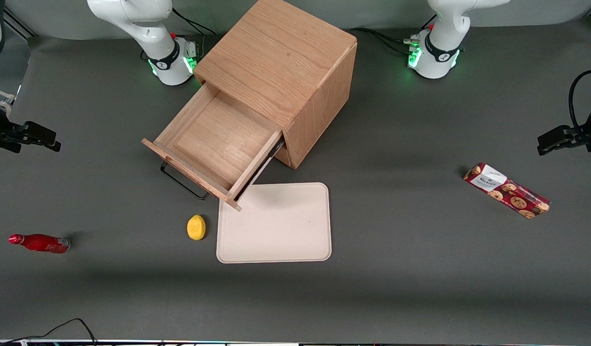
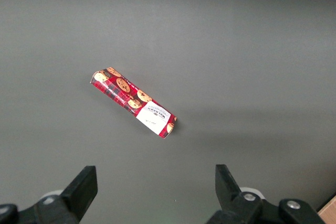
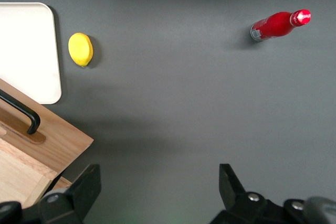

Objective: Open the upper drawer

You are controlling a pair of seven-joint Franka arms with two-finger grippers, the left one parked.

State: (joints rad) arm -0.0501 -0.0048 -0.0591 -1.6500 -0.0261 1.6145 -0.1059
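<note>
Your upper drawer (image 1: 214, 142) stands pulled far out of the oak cabinet (image 1: 286, 72), its tray bare, its black handle (image 1: 182, 185) facing the front camera above the grey counter (image 1: 420, 264). One front corner overhangs the cream tray (image 1: 276, 226). Your jaws (image 3: 157, 192) hang open, well apart from the handle, toward the working arm's end of the counter.

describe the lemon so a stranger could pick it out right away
Start at the wooden cabinet with its upper drawer pulled out. Nearer the front camera lies a cream tray; the lemon sits right beside it. It's the only small yellow thing. The end effector is open, away toward the working arm's end.
</note>
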